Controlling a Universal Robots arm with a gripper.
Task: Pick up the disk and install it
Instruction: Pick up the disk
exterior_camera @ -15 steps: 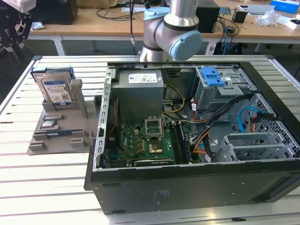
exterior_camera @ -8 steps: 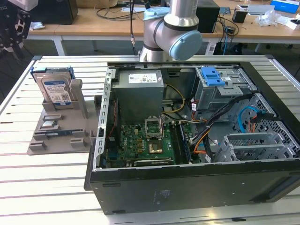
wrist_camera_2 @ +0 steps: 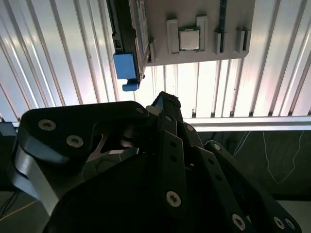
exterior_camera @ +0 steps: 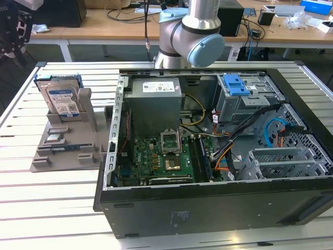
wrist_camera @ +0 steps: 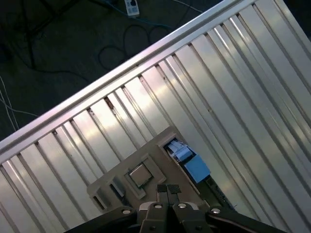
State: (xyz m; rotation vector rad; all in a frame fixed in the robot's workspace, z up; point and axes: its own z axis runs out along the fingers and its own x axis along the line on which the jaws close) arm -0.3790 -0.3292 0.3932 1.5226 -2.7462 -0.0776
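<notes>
The hand [wrist_camera: 167, 189] hangs closed (and empty) above the grey holder [wrist_camera: 153, 155], near the upright disk [exterior_camera: 61, 100].

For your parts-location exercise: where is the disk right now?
In the exterior view the disk stands upright in the grey holder on that view's left, beside the open computer case.

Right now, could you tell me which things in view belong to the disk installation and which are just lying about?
Job: the disk, upright in the grey holder; the open computer case; the gripper, over the holder.
Lying about: the processor chip on the holder; clutter on the far desk.
</notes>
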